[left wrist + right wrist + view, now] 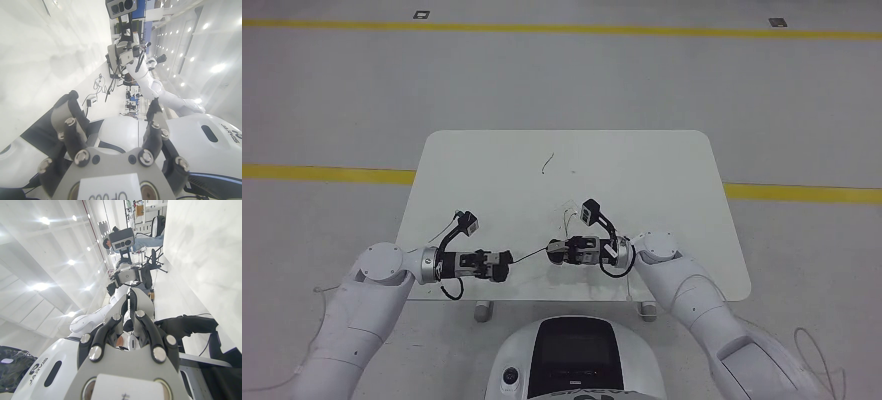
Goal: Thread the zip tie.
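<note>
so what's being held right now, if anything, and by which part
The right gripper pinches the thin black zip tie by one end; left gripper open, empty.

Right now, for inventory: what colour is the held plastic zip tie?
Black zip tie; left wrist view.

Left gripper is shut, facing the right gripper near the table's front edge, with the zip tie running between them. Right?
Not quite: the left gripper is open, its fingers spread wide, as the left wrist view shows. The rest stands: it faces the right gripper near the table's front edge, with the zip tie running between them.
</note>
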